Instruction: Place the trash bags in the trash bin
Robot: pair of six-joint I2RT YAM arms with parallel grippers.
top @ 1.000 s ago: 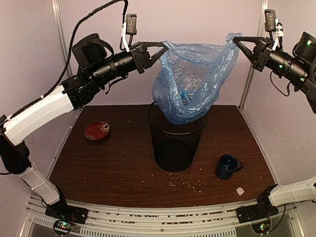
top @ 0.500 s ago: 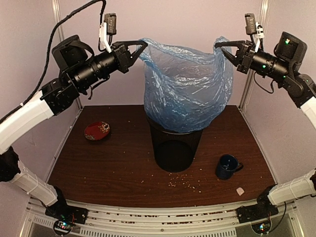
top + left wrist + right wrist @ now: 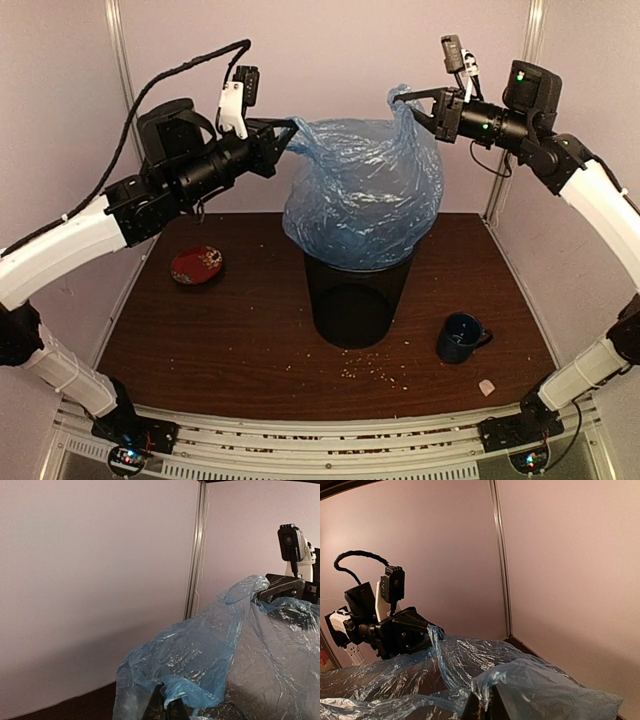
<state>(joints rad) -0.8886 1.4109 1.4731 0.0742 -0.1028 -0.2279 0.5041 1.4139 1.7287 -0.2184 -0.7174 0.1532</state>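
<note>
The left gripper (image 3: 290,125) and right gripper (image 3: 400,97) have swung in closer together since a moment ago, so the bag (image 3: 360,200) is bunching up. Up front there's crumbs (image 3: 375,372) and a mug (image 3: 462,338). Behind them is the bin (image 3: 350,300), with the bag's bottom sitting on its mouth and most of it still above. Each gripper is clamped on a top corner. I'd lower both evenly, keeping the bag centred, so it feeds in and doesn't slump outside.

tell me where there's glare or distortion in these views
top external: the lens bows the table edges, light soft and even; left wrist: white glints across the trash bag; right wrist: dark vignette in the top-left corner, the bag's lower folds glinting white
</note>
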